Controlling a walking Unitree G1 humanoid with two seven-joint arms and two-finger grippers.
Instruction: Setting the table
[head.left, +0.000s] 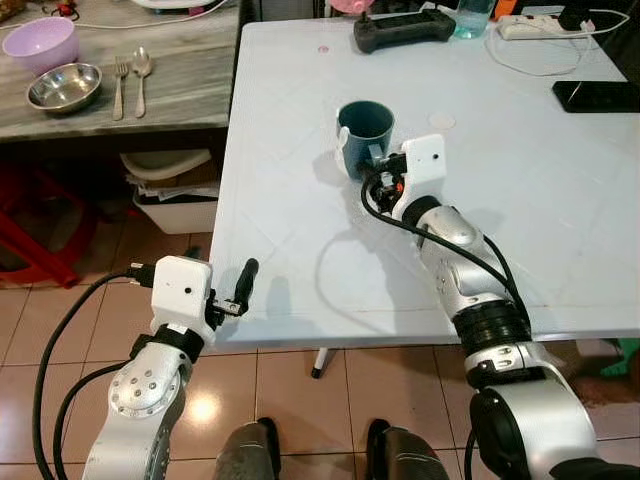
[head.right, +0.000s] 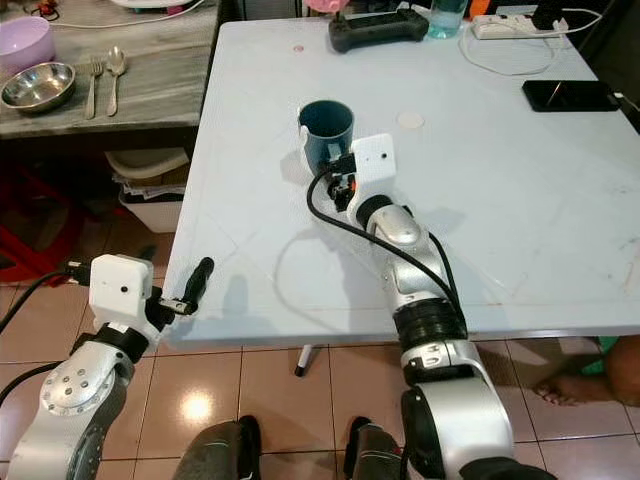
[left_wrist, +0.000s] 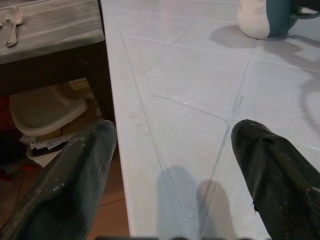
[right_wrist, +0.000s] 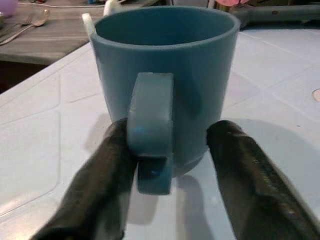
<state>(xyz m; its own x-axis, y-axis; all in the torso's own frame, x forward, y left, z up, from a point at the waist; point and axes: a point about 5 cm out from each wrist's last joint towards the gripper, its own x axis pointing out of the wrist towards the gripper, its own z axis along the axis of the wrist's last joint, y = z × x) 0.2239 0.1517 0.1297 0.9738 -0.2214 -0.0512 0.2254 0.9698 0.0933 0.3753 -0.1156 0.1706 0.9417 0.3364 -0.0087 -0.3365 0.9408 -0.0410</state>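
L pincer (head.left: 243, 287) open at table (head.left: 560, 230) edge; R pincer (right_wrist: 170, 165) open, straddling mug (right_wrist: 165, 85) handle.

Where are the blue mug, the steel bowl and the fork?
Blue mug (head.left: 366, 124), left eye view, on its front wall below the rim.
Steel bowl (head.left: 64, 87), left eye view, inside its hollow.
Fork (head.left: 119, 88), left eye view, on its handle.

Mug (right_wrist: 165, 75): teal-blue, handle the same, white patch on one side. Table (head.left: 560, 220) under it: pale blue-white, faint diagonal tile lines. Right gripper (right_wrist: 170, 165) fingers at mug: black. Arms: silver, white wrist housings. Side counter (head.left: 180, 90) left of table: grey wood grain. On it: lilac bowl (head.left: 40, 43), bare steel bowl (head.left: 64, 87). Floor (head.left: 290, 390): terracotta tiles.
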